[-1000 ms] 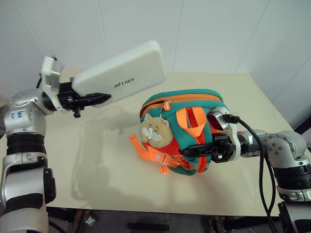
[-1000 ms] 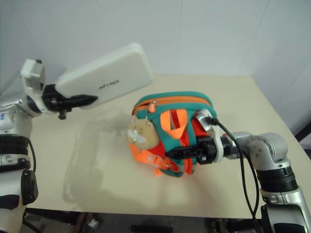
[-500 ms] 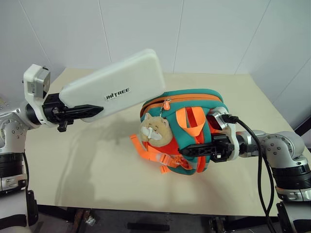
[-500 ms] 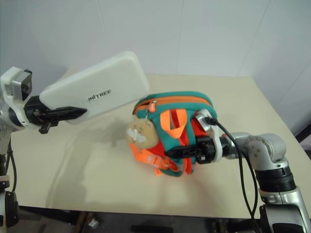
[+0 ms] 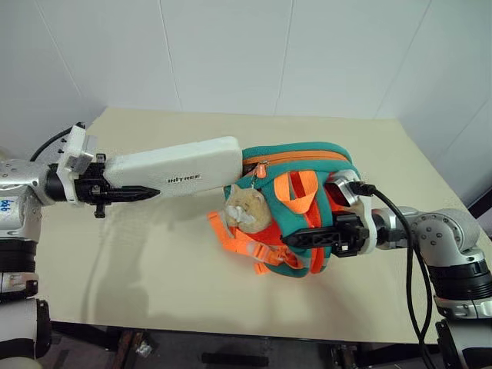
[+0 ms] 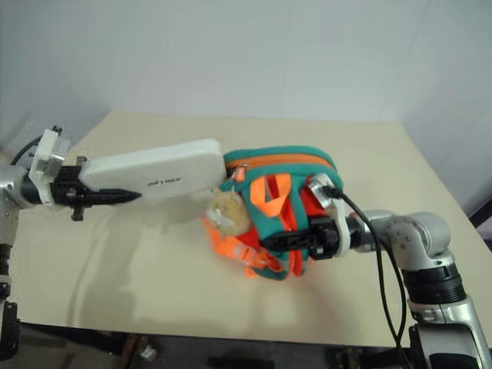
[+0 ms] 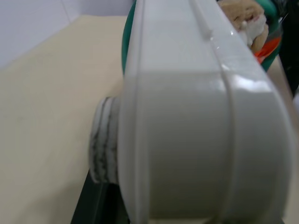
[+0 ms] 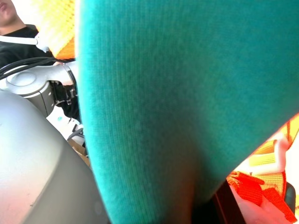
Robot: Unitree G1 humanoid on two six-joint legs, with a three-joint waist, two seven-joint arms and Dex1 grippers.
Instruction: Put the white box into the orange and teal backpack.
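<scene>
Teal knit fabric of the orange and teal backpack (image 8: 173,93) hangs right up against the lens. Beside it sits a woven orange panel (image 8: 56,23), and bright orange straps (image 8: 261,191) bunch near a white buckle piece (image 8: 280,149). A grey rounded robot arm shell (image 8: 32,168) curves alongside, with black cables (image 8: 23,65) running to a silver joint (image 8: 37,88).

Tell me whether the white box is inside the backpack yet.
Not yet. The flat white plastic box, held by the left claw, lies nearly level, its far end at the orange and teal backpack's zipper edge.
</scene>
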